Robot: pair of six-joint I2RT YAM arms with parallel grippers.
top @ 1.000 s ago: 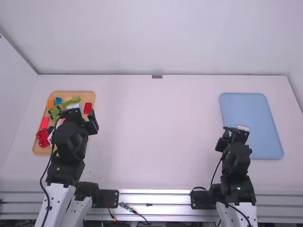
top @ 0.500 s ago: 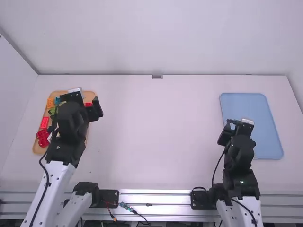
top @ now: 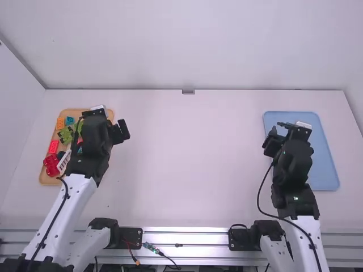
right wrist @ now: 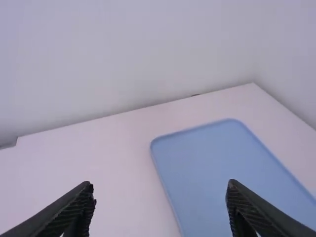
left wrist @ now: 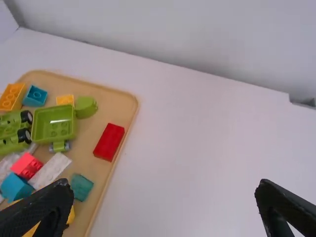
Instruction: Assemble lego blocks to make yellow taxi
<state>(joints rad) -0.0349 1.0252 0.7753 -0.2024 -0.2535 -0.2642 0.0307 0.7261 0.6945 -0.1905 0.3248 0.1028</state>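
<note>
1. A yellow taxi awaits assembly on the white surface (top: 187, 164), where work appears to be at its very start. The blocks lie loose, leaving the picking, joining and final placing apparently all to do.
2. The blue tray (right wrist: 212, 158), right of center in the high view, has its long axis running away from the arm bases.
3. The tan tray (left wrist: 106, 106), at the left of the high view, runs much the same way and holds the task's blocks.
4. The left end effector (left wrist: 163, 187) stands spread wide at the tan tray, gripping nothing. The right end effector (right wrist: 160, 187), by the blue tray, is also wide apart with nothing in its grasp.
5. Side by side in the tan tray sit a green open-topped piece (left wrist: 52, 123), hollow facing up, and a green wheeled piece (left wrist: 12, 131). Which end of either is the front cannot be told.
6. A long white brick (left wrist: 50, 171) lies at a slant to the tan tray's long sides.
7. A red brick (left wrist: 109, 142) lines up its long axis with the long rim beside it.
8. A small yellow block (left wrist: 65, 99) rests studs up beside a green rounded block (left wrist: 86, 106). More yellow (left wrist: 72, 215) peeks from behind the left end effector, its direction unclear.
</note>
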